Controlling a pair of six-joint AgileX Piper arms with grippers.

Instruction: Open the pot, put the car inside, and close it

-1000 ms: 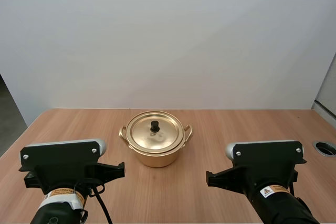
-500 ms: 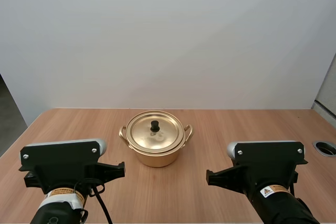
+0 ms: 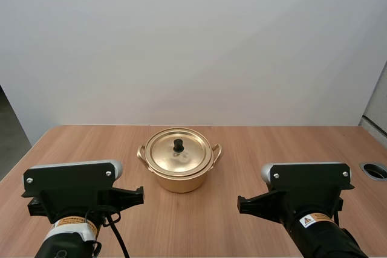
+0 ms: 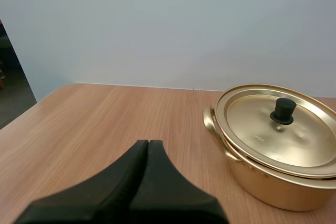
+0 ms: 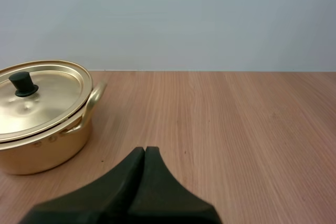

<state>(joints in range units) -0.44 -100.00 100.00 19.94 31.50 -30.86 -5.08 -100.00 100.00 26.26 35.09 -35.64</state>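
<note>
**Q:** Item 1, the task's thing: how many, and where?

**A:** One pot (image 3: 179,178), gold-coloured metal. It stands upright on the counter (image 3: 260,143), midway between the left and right edges and toward the far side.

**Q:** Open or closed?

**A:** Closed. One lid (image 3: 188,159) sits flat on the rim. One black knob (image 3: 179,145) rises from the centre of the lid.

**Q:** Handles?

**A:** Two, one on each side of the pot: the left handle (image 3: 141,153) and the right handle (image 3: 217,150).

**Q:** What touches the pot?

**A:** The counter beneath it, and nothing else. Bare wood grain surrounds it on every side.

**Q:** Item 2, the robot?

**A:** Two arms at the near edge, the left arm (image 3: 72,194) and the right arm (image 3: 305,191). The pot lies ahead of the gap between them.

**Q:** State of each gripper?

**A:** There are two grippers, both closed and empty. In the left gripper (image 4: 148,148) the fingers lie pressed together as one dark wedge. It sits above the counter, with the pot ahead of it toward the robot's right, well apart. The right gripper (image 5: 145,153) shows the same single wedge, with the pot ahead toward the robot's left, also well apart.

**Q:** Anything else on the counter?

**A:** One round, metal-rimmed opening (image 3: 375,170) at the right edge, well apart from the pot.
</note>
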